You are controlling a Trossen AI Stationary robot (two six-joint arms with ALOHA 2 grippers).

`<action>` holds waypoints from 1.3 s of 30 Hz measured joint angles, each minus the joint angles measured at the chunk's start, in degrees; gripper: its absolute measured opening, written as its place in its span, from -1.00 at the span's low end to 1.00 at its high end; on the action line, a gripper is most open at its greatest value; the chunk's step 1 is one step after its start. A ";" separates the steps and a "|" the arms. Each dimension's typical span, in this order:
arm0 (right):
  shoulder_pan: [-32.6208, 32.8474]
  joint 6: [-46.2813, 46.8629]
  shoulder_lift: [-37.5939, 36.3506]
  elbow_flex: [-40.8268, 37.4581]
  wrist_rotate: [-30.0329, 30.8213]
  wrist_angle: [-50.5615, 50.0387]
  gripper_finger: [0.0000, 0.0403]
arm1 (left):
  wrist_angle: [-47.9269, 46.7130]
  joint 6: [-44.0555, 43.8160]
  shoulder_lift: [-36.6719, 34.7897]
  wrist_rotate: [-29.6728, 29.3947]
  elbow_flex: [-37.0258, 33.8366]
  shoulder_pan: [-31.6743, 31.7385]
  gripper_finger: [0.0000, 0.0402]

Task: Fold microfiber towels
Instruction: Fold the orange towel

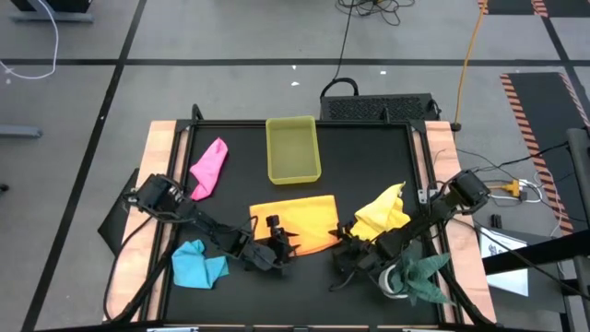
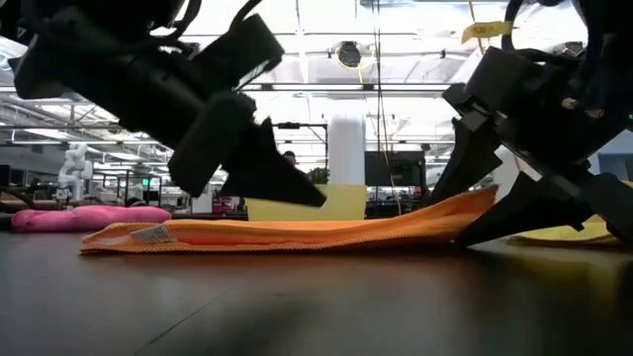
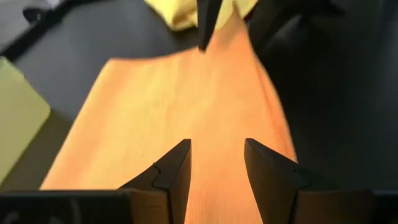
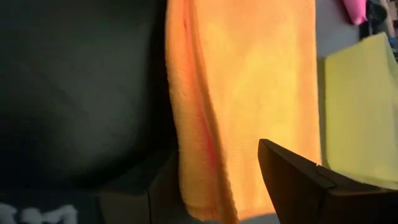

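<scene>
High view: I see the orange towel (image 1: 297,219) lying flat near the middle of the black table (image 1: 369,157), folded over on itself, with both arms working its near edge. The left gripper (image 1: 277,249) is at the towel's near left corner; the right gripper (image 1: 348,247) is at its near right corner.

Left wrist view: the two dark fingers (image 3: 171,177) stand apart, with orange towel (image 3: 186,106) showing between them and beyond. I see nothing pinched; the tips hover over the cloth. At the towel's far end a finger of the other arm comes down onto the edge.

Right wrist view: the fingers (image 4: 298,180) are spread wide, one on either side of the orange towel's (image 4: 249,81) edge. I cannot tell whether either tip touches the cloth.

Low view: the orange towel (image 2: 297,232) lies low on the table, its right end lifted slightly where the right gripper (image 2: 514,198) sits. The left gripper (image 2: 262,163) hangs just above the cloth, tips clear of it.

Other towels, from the high view: pink towel (image 1: 208,169) crumpled at the far left, light blue towel (image 1: 197,265) bunched at the near left beside the left arm, yellow towel (image 1: 383,214) heaped just right of the orange one, touching the right arm. The yellow tray (image 1: 293,150) sits beyond the orange towel, apart from it. A dark green cloth (image 1: 422,275) lies at the near right corner.
</scene>
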 joint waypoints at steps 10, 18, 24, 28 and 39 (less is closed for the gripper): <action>0.76 -3.31 0.03 3.25 4.76 -3.55 -0.08 | -9.24 -9.29 0.00 0.01 0.00 0.33 -0.24; 3.18 -4.54 0.03 5.51 5.92 -6.63 -0.13 | -9.63 -10.01 0.00 0.03 0.00 0.33 -0.24; 4.49 -0.74 0.01 6.88 8.50 -14.92 -0.13 | -9.61 -10.16 0.00 0.35 -0.03 0.33 -0.24; 4.76 4.78 -0.01 8.09 5.91 -21.30 -0.13 | -9.42 -10.15 0.00 0.35 -0.03 0.33 -0.24; 4.90 17.70 -0.01 14.97 -4.36 -32.11 -0.13 | -2.85 -5.57 0.00 0.41 -0.05 -0.70 -0.24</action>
